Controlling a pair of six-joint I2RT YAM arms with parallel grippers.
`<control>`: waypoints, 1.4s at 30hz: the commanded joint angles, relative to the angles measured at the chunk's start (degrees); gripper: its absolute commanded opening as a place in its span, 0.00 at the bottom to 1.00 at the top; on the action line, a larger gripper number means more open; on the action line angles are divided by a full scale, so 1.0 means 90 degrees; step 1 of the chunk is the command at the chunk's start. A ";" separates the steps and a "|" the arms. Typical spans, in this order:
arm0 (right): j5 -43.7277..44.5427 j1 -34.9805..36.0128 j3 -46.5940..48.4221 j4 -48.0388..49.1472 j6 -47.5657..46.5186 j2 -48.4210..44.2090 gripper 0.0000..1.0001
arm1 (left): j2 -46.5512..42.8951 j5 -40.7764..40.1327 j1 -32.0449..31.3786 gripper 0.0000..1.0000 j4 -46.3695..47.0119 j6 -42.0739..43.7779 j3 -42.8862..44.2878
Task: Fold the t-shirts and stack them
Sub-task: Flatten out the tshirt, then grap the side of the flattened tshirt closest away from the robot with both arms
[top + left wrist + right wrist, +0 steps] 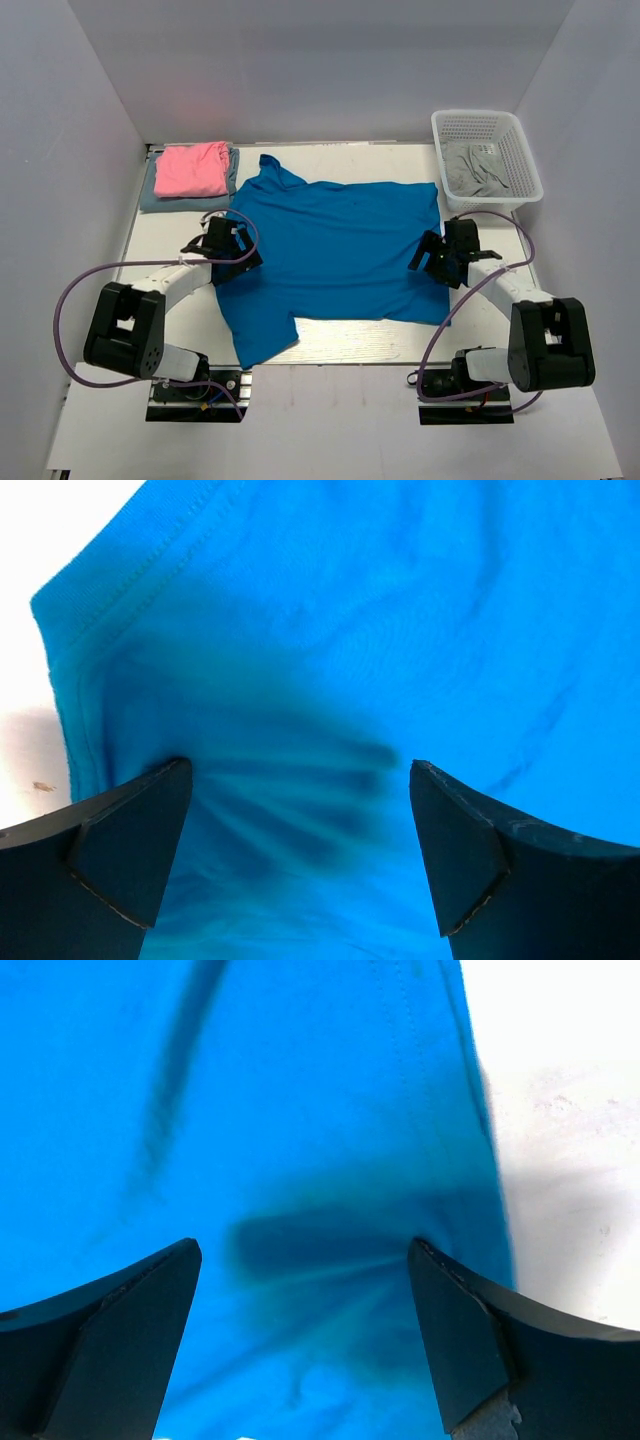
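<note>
A large bright blue t-shirt (335, 250) lies spread flat across the middle of the table. At the back left a folded pink t-shirt (192, 168) rests on a folded grey-blue one (152, 195). My left gripper (232, 243) stands open over the blue shirt's left edge, near a sleeve, its fingers (130, 845) just above the blue cloth (350, 660). On the shirt's right hem my right gripper (440, 256) is open too, fingers (470, 1330) wide apart with the blue cloth (300, 1110) between them. Neither has cloth pinched.
A white plastic basket (525, 155) at the back right holds a crumpled grey garment (475, 168). White walls enclose the table on three sides. Bare table shows beside the shirt's hem (570, 1160) and left of its sleeve (30, 540).
</note>
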 commanded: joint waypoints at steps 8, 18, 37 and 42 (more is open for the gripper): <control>-0.0236 -0.0040 0.0149 -0.0898 -0.0283 -0.1673 0.90 | -0.1850 0.0437 -0.0093 1.00 -0.1644 -0.0407 0.0568; -0.0012 -0.0060 -0.0213 -0.1319 -0.0380 -0.2067 0.90 | -0.2791 0.1484 -0.0210 1.00 -0.4191 -0.0556 0.0345; -0.0489 -0.0079 -0.0320 -0.0812 -0.0516 -0.1538 0.90 | -0.2352 0.2372 -0.1196 0.95 -0.4342 -0.1483 -0.1297; -0.0333 -0.0070 -0.0349 -0.0821 -0.0477 -0.1656 0.90 | -0.2175 0.2167 -0.1402 0.69 -0.4058 -0.1767 -0.1355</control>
